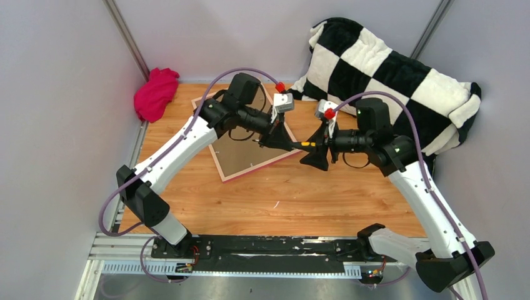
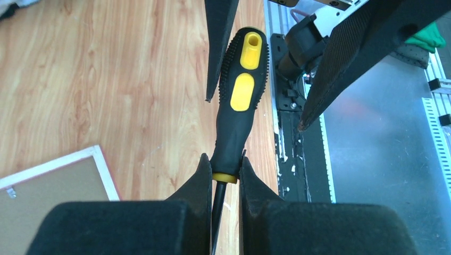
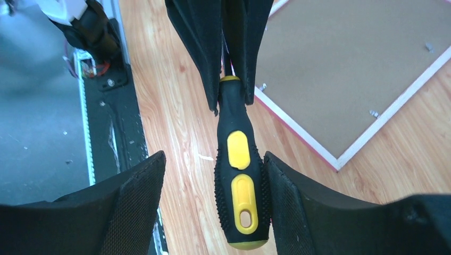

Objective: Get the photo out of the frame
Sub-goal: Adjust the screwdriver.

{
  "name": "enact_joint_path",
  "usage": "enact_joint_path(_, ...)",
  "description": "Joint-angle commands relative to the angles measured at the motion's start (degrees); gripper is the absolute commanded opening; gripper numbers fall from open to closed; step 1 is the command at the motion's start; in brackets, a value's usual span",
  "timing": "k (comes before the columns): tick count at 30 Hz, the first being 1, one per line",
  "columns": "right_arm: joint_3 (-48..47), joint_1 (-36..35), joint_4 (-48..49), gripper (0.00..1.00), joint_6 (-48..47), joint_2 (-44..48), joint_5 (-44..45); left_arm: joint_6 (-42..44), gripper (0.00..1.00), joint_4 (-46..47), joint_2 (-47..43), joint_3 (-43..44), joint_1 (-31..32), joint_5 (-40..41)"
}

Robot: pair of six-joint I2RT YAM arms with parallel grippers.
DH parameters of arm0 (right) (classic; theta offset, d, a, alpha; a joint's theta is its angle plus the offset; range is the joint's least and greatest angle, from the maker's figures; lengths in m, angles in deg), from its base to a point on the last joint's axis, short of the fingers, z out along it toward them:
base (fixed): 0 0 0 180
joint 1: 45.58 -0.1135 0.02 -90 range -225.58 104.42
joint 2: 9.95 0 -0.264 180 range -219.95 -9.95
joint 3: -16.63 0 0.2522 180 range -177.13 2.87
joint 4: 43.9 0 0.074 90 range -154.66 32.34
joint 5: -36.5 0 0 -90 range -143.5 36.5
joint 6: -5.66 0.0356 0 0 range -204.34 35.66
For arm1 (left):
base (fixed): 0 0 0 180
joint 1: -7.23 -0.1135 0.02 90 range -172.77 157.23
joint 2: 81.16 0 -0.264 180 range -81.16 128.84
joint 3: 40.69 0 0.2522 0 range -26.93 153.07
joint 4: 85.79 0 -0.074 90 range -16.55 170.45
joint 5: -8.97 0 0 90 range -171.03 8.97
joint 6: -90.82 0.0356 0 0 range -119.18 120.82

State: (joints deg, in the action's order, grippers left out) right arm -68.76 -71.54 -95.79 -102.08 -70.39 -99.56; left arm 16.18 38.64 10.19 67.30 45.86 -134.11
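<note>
Hovering near one frame [image 1: 240, 156], left fingers [image 2: 198, 180] clamp one screwdriver [image 2: 242, 106]; right fingers [image 3: 138, 196] stand apart.

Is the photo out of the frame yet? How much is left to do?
Not yet. Done: the screwdriver is off the table, the left end effector shut on its neck. In hand: the right end effector stands open around its handle, likely a handover. Left: the frame lies face down, brown backing board in place with small metal tabs on it, no photo showing, so most of the job remains.
</note>
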Motion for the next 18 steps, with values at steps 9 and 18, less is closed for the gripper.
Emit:
enact_joint_path(9, 1.34, 7.24, 22.11, 0.67, 21.4, 1.03, -19.6, -13.4, 0.0, 13.75, -5.07, -2.25, -1.08, -2.59)
enact_joint_path(18, 9.95, 7.23, 47.2, 0.66, 36.85, -1.32, -20.96, -22.52, 0.0, 23.93, -7.0, -7.16, -1.23, -1.31)
